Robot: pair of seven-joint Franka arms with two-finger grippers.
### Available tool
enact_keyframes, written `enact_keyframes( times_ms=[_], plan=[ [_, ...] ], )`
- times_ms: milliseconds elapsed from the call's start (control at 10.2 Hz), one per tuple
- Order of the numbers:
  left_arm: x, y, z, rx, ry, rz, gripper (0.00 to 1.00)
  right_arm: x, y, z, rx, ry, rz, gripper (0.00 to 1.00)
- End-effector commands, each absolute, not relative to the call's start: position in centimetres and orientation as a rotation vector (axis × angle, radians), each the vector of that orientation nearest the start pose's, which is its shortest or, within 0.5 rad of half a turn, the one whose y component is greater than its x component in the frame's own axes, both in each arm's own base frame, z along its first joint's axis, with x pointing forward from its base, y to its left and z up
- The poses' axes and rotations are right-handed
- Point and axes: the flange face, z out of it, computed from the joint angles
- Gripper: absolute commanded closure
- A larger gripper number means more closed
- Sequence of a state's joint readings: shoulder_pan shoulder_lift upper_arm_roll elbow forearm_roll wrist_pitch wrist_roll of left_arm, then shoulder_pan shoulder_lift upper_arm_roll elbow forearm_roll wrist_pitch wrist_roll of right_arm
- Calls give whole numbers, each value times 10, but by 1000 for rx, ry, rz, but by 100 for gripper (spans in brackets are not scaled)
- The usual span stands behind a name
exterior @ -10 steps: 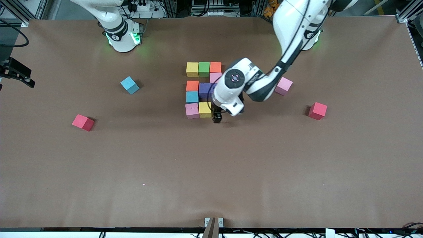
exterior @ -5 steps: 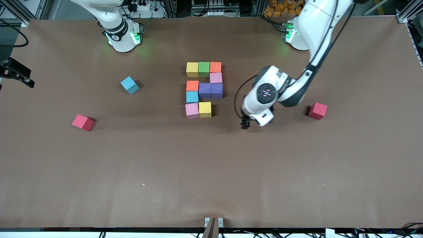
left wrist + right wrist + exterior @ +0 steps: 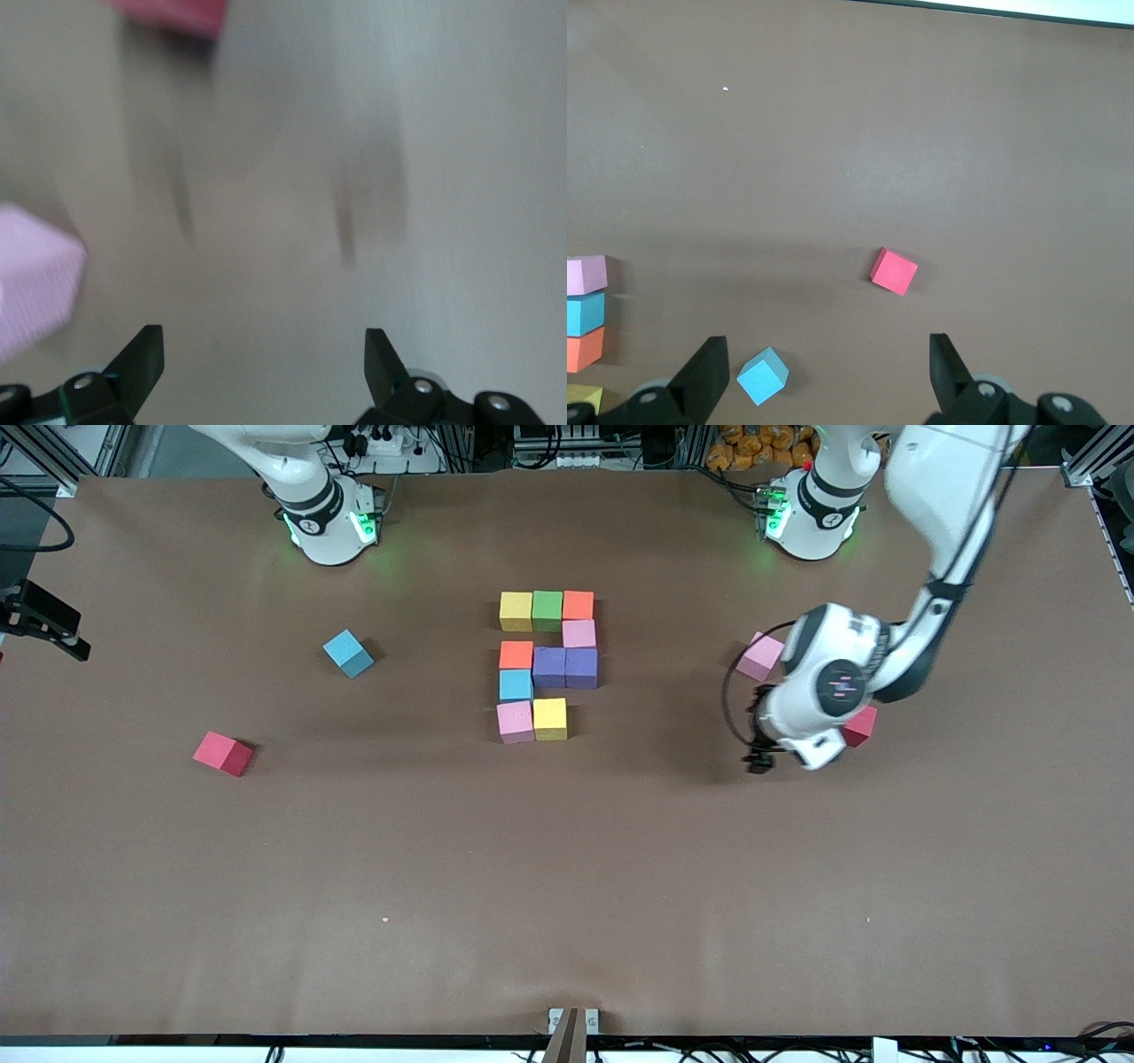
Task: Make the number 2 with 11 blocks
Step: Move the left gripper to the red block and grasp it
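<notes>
The number 2 (image 3: 549,667) lies mid-table as several touching blocks: a yellow, green and orange row, pink, a row of orange and two purple, cyan, then pink and yellow nearest the camera. My left gripper (image 3: 758,762) hangs open and empty over bare table, close to a loose pink block (image 3: 760,656) and a red block (image 3: 859,726) half hidden by its wrist. The left wrist view shows the gripper (image 3: 263,354), the pink block (image 3: 31,283) and the red block (image 3: 168,13). My right gripper (image 3: 828,363) is open, high over a cyan block (image 3: 762,375).
A loose cyan block (image 3: 347,653) and a red block (image 3: 222,753) lie toward the right arm's end; that red block (image 3: 894,271) also shows in the right wrist view. The right arm's base (image 3: 328,522) stands at the table's edge, and the arm waits.
The left arm has swung away from the digit's near yellow block toward its own end of the table, gripper open and empty throughout. The blocks have not moved.
</notes>
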State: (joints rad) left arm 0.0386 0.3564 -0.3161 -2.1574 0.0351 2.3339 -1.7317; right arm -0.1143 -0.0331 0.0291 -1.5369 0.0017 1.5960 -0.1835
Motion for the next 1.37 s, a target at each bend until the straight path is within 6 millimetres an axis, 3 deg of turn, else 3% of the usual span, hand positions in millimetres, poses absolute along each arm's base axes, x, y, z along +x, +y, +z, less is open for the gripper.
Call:
enact_keyframes(
  times_ms=[0,294,490,785,981,1275],
  plan=[
    [519,-88,235,-2306,-1944,255,0,548,-50,665,-3138,-157,-153,0],
    [511,-23,238,-2344,-1827,347,0,548,-56,665,-3132,-138,-154,0],
    [503,3,231,-2363,-1730,319,0,548,-57,665,-3129,-136,-155,0],
    [503,12,226,-2415,-1656,324,0,548,-56,666,-3133,-138,-158,0],
    [508,15,219,-2444,-1670,287,0,548,-73,672,-3133,-90,-205,0],
    [512,18,211,-2470,-1704,251,0,548,-69,672,-3130,-97,-205,0]
  ],
)
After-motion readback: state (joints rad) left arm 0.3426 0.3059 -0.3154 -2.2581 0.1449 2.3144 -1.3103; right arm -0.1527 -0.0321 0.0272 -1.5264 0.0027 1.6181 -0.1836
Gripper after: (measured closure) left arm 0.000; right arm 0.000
